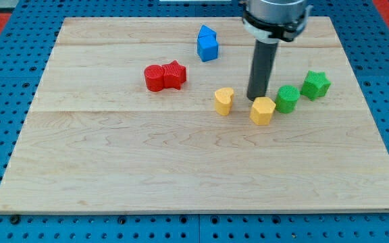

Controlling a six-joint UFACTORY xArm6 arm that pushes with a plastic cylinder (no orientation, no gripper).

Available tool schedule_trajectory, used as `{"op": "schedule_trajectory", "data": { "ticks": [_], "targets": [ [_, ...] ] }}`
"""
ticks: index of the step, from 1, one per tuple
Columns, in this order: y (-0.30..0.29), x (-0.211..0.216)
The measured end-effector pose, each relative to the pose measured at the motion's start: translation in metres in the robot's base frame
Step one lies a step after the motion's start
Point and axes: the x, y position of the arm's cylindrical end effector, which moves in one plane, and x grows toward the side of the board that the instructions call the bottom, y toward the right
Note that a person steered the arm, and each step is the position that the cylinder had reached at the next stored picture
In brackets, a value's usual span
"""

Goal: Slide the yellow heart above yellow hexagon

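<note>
The yellow heart (pixel 224 100) lies near the board's middle, to the left of the yellow hexagon (pixel 263 111) and slightly higher in the view. My tip (pixel 256 99) stands just above the yellow hexagon's top left edge, to the right of the yellow heart with a small gap between them. The dark rod rises from there to the arm's head at the view's top.
A green cylinder (pixel 288 98) sits right next to the yellow hexagon on its right, with a green star (pixel 315 85) further right. A red cylinder (pixel 155 77) and red star (pixel 174 73) touch at left. A blue block (pixel 207 44) lies near the top. The wooden board (pixel 181 169) rests on a blue pegboard.
</note>
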Motion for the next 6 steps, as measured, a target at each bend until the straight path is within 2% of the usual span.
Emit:
{"op": "schedule_trajectory", "data": {
  "ticks": [1,2,3,4,6],
  "targets": [
    [0.016,0.041],
    [-0.006,0.055],
    [-0.028,0.009],
    [-0.053,-0.010],
    [-0.161,-0.021]
  ]
}}
